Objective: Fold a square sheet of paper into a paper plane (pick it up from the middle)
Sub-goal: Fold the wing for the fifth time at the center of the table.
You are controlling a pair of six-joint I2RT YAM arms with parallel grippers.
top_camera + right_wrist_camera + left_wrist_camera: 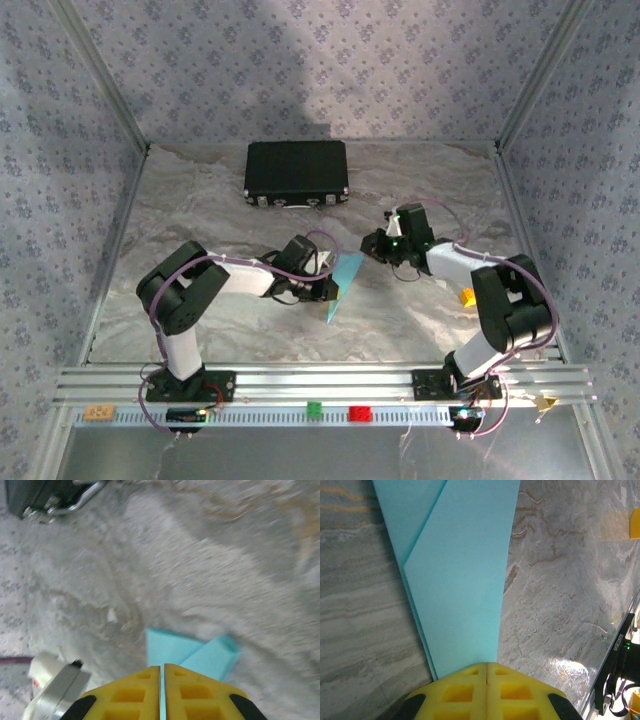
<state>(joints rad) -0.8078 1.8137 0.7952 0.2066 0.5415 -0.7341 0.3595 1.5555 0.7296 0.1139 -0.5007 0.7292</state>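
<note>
1. Left tool (486,666): the yellow fingers are pressed together, pinching the narrow end of the paper (465,580). The sheet runs straight out ahead of the fingertips and widens away from them.
2. Right tool (162,667): the fingers are all but closed, with a thin blue line showing in the slit. The view is blurred, so it cannot be told whether they nip the paper's edge or only sit above it. A folded corner lies just ahead of the tips.
3. Step in hand, as judged: setting a crease. Recommended: hold the left pinch firm as the anchor and draw the right tool along the fold away from it. Use light pressure so the sheet neither slides nor tears.
4. Materials: the paper is thin, light blue and matt. It is folded into a long tapering wedge, with one layer overlapping on the left and crisp edges. The tabletop (560,605) is grey, marbled and glossy, and likely slippery. The fingers are yellow with square pockets.
</note>
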